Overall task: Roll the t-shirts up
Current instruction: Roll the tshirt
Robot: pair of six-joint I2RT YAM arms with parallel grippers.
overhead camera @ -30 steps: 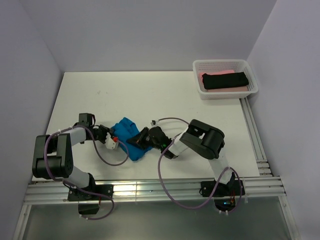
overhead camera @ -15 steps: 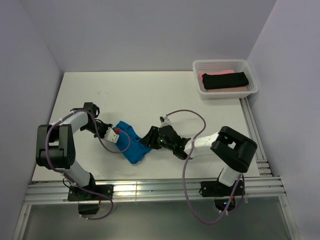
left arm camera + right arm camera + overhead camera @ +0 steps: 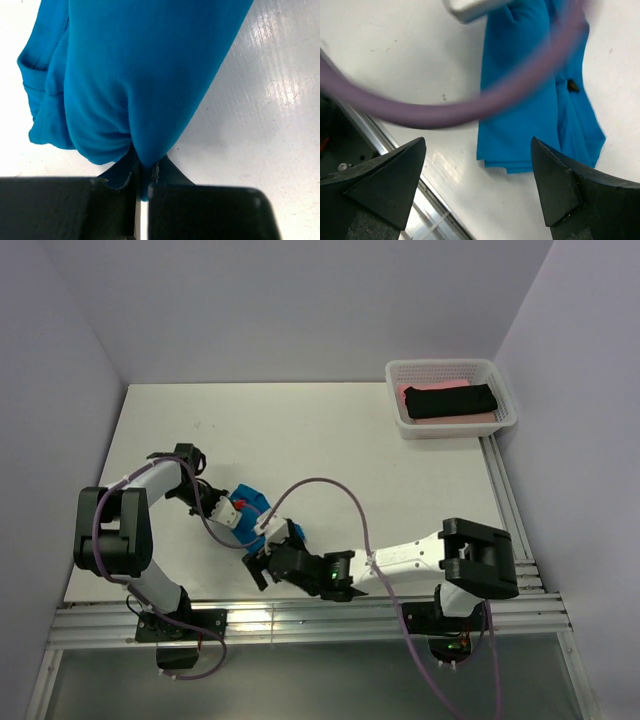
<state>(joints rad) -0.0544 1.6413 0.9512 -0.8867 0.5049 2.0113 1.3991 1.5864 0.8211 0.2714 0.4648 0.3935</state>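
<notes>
1. Blue cloth is all the left gripper (image 3: pixel 142 192) holds: its jaws stay pinched on a fold of the blue t-shirt (image 3: pixel 140 75), which lies folded toward the near left corner of the table (image 3: pixel 350 440).
2. The right gripper (image 3: pixel 477 145) has just let go. A second ago it was closed at the shirt; now its jaws stand wide apart and empty, hovering on the shirt's near-edge side.
3. That probably means a regrasp, because the shirt looks folded rather than rolled, so the roll seems unfinished.
4. The right arm's purple cable (image 3: pixel 470 107) loops over the shirt and could snag.
5. At the far right corner, well apart, the white basket (image 3: pixel 440 364) holds a black t-shirt (image 3: pixel 450 400) on a pink t-shirt (image 3: pixel 425 389).
</notes>
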